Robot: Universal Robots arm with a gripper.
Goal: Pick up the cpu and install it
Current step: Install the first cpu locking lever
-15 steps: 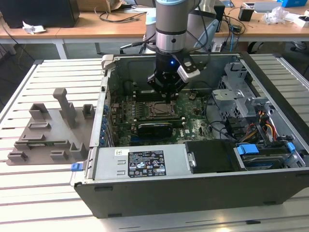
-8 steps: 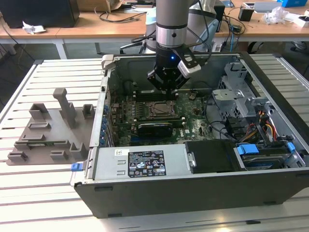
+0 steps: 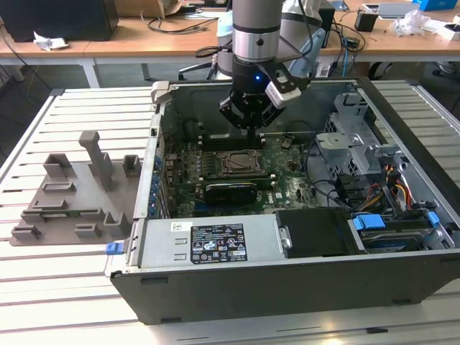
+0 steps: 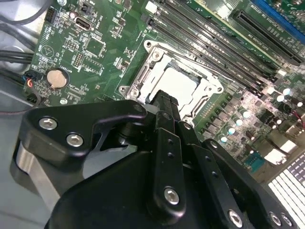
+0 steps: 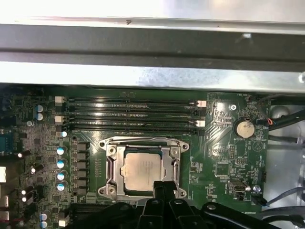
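Note:
The cpu (image 5: 143,169) lies flat inside the metal socket frame (image 5: 110,167) on the green motherboard, its pale silver top showing in both wrist views (image 4: 180,81). My gripper (image 5: 164,185) hangs just above the socket's edge, fingers pressed together with nothing between them. In the second wrist view the black fingers (image 4: 164,102) cover one side of the socket frame (image 4: 143,78). In the exterior view the gripper (image 3: 251,131) hovers inside the open computer case, a little behind the socket (image 3: 237,164).
Memory slots (image 5: 131,114) run beside the socket, and a coin battery (image 5: 245,128) sits further off. The case walls (image 3: 287,284), a drive cage (image 3: 352,136) and cables (image 3: 395,183) ring the board. A grey parts holder (image 3: 79,194) sits at the exterior view's left.

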